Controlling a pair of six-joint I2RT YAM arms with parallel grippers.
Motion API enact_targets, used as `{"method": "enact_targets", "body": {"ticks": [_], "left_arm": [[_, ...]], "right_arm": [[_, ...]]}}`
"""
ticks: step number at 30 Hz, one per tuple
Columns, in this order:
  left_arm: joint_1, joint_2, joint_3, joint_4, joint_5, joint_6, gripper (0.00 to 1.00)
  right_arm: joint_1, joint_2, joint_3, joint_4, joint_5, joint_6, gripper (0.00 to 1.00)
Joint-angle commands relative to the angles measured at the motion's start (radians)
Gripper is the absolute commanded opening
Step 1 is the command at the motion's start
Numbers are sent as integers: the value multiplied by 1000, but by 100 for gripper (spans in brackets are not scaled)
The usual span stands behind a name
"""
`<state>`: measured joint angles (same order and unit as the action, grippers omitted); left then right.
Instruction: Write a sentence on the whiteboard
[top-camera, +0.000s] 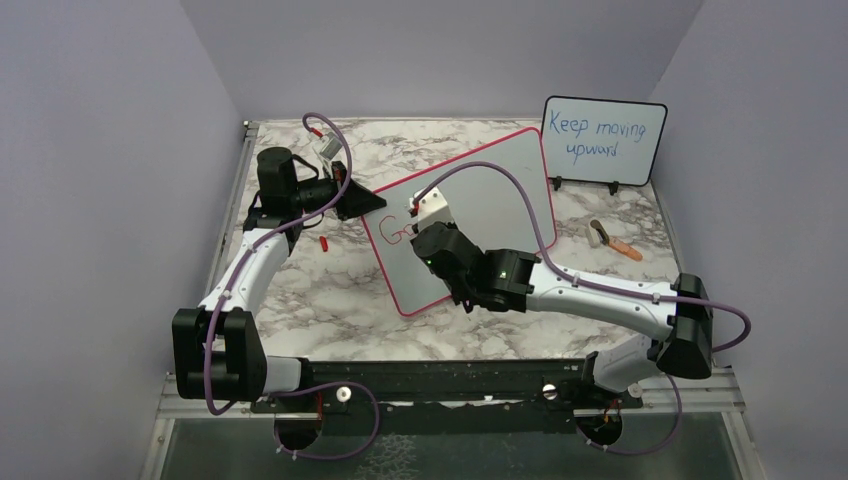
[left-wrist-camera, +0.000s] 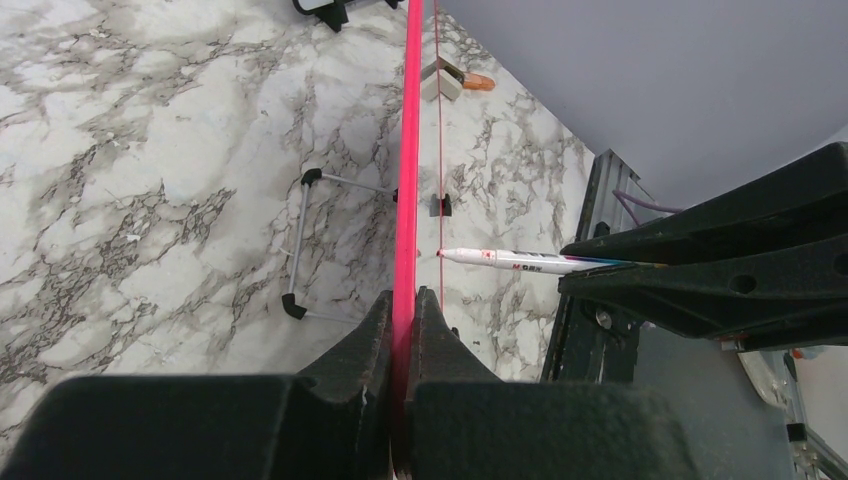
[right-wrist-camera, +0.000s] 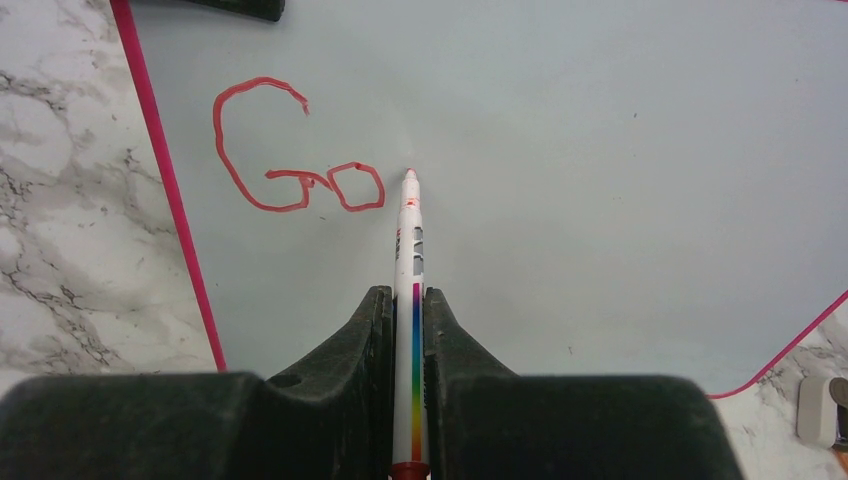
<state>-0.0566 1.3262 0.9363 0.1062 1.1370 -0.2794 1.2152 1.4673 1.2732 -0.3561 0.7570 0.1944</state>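
- The right hand (right-wrist-camera: 407, 297) is pinching a marker (right-wrist-camera: 409, 235) between its two fingers. The barrel runs straight out past the fingertips, white with a rainbow stripe.
- The marker's red tip sits close to the whiteboard (right-wrist-camera: 600, 150), just right of the little "o". It looks like it's not quite touching.
- The sentence (right-wrist-camera: 295, 176) is only "Go" at this point: a big red G with a small o joined to it, near the board's left edge (a bit wobbly, honestly).
- The left hand (left-wrist-camera: 405, 300) is pressed shut on the pink frame of the whiteboard, with one finger on each face. Its wrist camera sees the board edge-on as a pink line.
- From above, the whiteboard (top-camera: 470, 215) stands tilted near the middle of the marble counter (top-camera: 330, 290). The left hand (top-camera: 365, 203) is on its upper-left edge and the right hand (top-camera: 425, 235) is over its front face.
- A thin wire stand with black feet (left-wrist-camera: 300, 240) shows behind the board in the left wrist view.
- Back right on the counter there's a smaller black-framed board (top-camera: 604, 140) with "Keep moving upward" in blue.
- A tiny red piece (top-camera: 323, 243) lies on the counter left of the whiteboard. A small grey-and-orange item (top-camera: 612, 240) lies to its right (can't tell what either one is).
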Motion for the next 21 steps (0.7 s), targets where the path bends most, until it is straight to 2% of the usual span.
{"method": "enact_targets", "body": {"ticks": [1, 21], "left_arm": [[-26, 25, -5, -64, 6, 77, 0], [-26, 25, -5, -63, 6, 77, 0]], "right_arm": [[-6, 17, 8, 36, -15, 16, 1], [-11, 29, 2, 4, -48, 16, 1]]}}
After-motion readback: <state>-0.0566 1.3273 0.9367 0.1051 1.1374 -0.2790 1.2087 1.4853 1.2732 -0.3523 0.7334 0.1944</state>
